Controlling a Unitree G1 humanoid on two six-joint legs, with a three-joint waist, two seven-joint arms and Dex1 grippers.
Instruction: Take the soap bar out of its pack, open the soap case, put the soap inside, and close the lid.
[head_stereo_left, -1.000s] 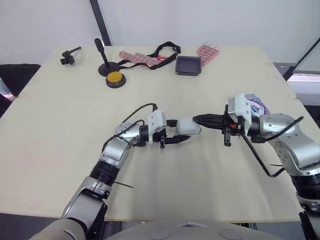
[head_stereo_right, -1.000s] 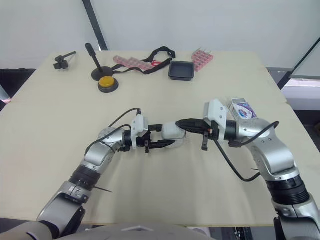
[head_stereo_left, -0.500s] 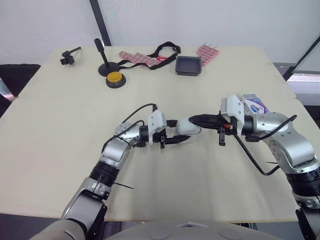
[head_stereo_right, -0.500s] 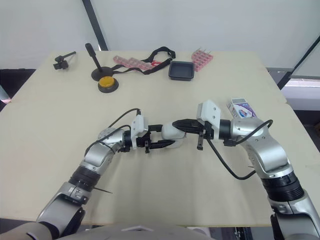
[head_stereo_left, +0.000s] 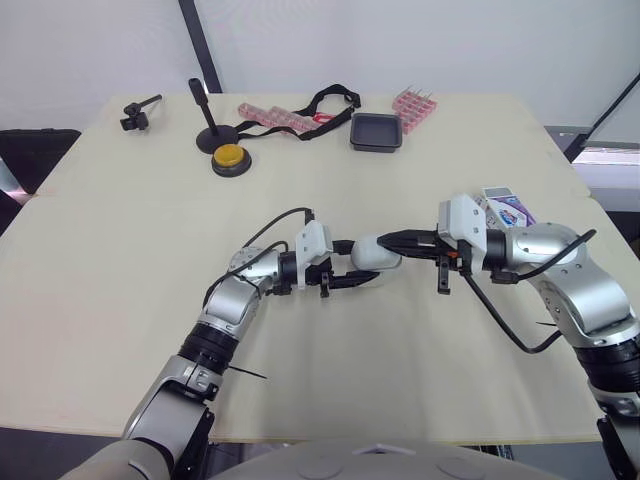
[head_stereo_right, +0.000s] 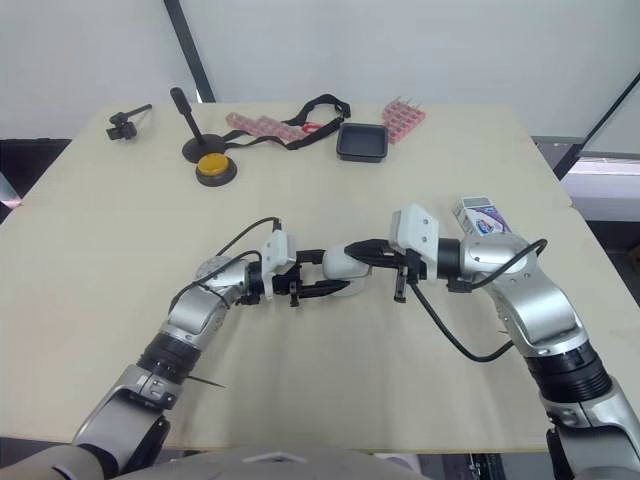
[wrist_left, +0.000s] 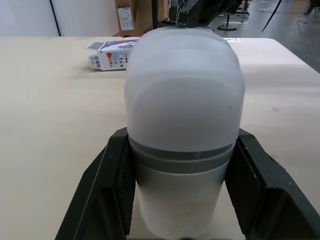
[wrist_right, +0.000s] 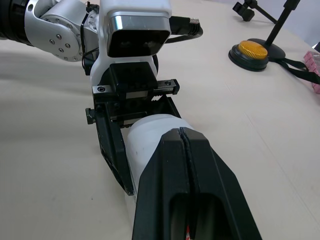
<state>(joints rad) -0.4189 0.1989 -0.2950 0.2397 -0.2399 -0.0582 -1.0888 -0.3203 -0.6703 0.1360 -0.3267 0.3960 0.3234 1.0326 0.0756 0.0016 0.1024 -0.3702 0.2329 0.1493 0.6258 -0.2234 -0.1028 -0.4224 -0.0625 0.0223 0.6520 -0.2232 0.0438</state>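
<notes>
The frosted white plastic soap case (wrist_left: 184, 100) looked smooth and satiny. The beige worktop (head_stereo_left: 150, 260) was matt. The black plastic fingers (wrist_left: 115, 185) of the left claw (head_stereo_left: 363, 263) were dull.

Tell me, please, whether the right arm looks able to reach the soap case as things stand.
Probably yes: the left gripper holds the soap case by its sides, leaving the free end bare, and the right gripper, shut, is right at it.

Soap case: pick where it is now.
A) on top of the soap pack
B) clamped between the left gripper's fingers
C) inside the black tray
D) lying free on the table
B: the soap case sits between the two fingers of the left gripper.
</notes>
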